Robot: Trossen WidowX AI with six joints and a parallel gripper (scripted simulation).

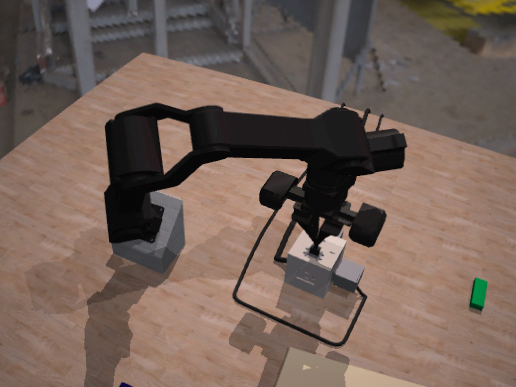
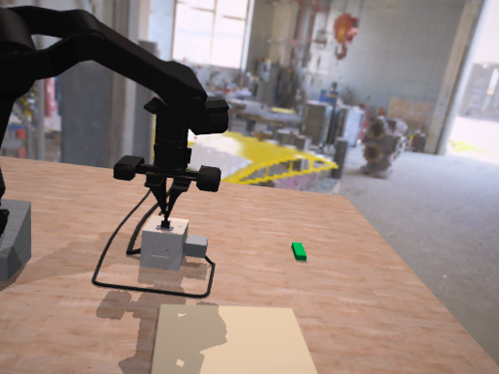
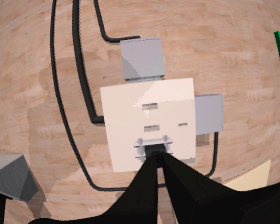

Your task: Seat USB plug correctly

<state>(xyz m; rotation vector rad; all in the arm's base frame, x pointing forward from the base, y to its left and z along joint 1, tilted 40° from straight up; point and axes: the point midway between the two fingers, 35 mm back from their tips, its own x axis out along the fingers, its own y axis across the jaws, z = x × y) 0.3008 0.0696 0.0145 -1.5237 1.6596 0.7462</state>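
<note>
The white power cube [image 1: 308, 283] [image 2: 152, 254] [image 3: 125, 110] stands on the table. The small black USB plug [image 1: 314, 251] [image 2: 165, 224] [image 3: 154, 150] is upright at the socket on its top face, near one edge in the wrist view. My gripper [image 1: 316, 244] [image 2: 166, 216] [image 3: 158, 160] points straight down over the cube, shut on the plug. The fingertips hide part of the plug. How deep the plug sits and which way round it is cannot be told. Several slots show on the cube's top beside it.
Grey blocks [image 1: 349, 274] [image 2: 196, 246] [image 3: 142, 57] are plugged into the cube's sides. Black cables [image 1: 288, 323] [image 2: 145, 291] [image 3: 61, 110] loop around it. A green block [image 1: 478, 294] [image 2: 299, 251] lies to the right. A cream board [image 1: 340, 373] [image 2: 261, 336] lies in front.
</note>
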